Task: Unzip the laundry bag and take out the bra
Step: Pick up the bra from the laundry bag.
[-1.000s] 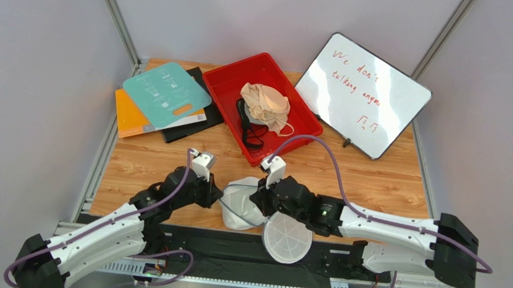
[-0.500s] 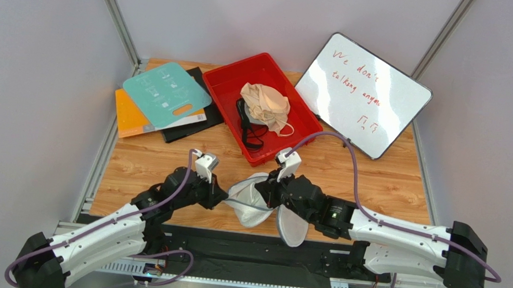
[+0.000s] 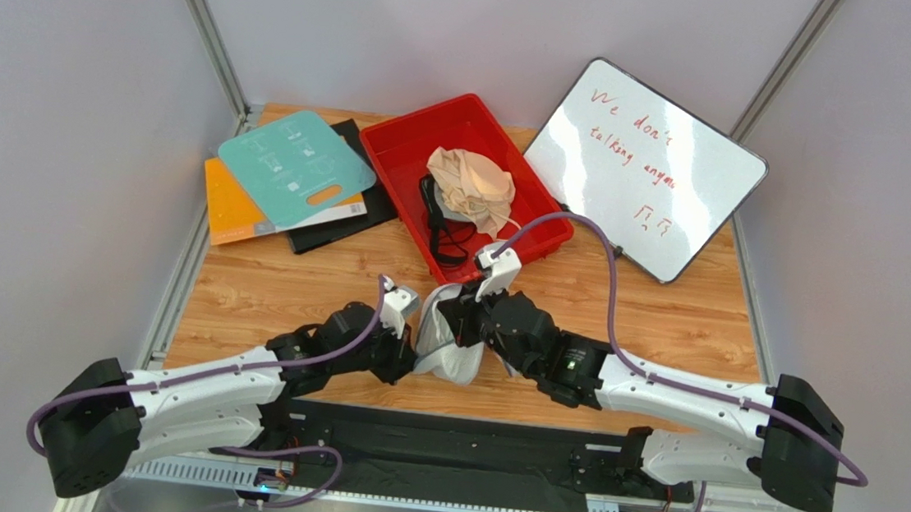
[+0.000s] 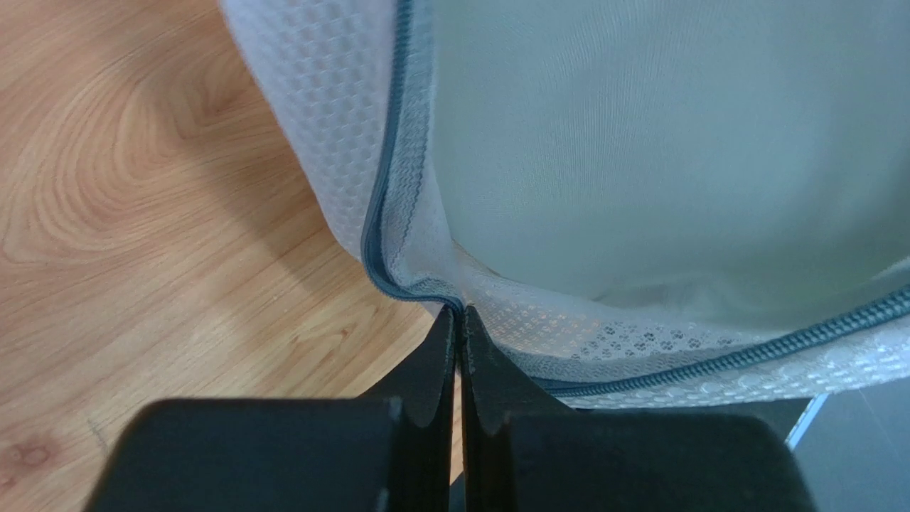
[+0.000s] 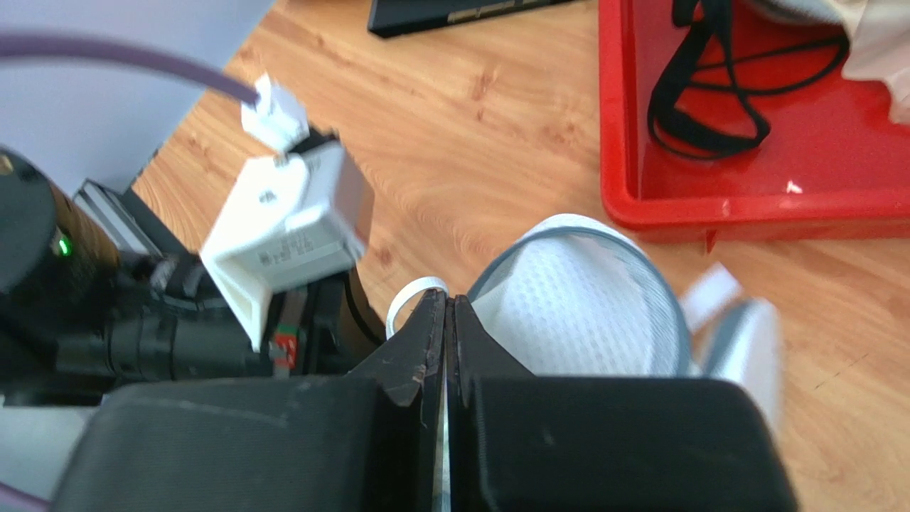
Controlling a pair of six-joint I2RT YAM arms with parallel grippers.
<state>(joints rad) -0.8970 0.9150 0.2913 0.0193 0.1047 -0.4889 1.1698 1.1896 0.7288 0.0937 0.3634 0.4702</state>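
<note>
Laundry bag (image 3: 451, 361) hangs lower centre between left gripper (image 4: 460, 315) and right gripper (image 5: 446, 301), both clamped on its rim.

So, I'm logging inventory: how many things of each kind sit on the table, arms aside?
Flat boards: 3 (teal, orange, black)
Red tray: 1
Whiteboard: 1
Laundry bag: 1
Garments in tray: 2 (beige bra, black-strapped one)
Total: 8
</note>
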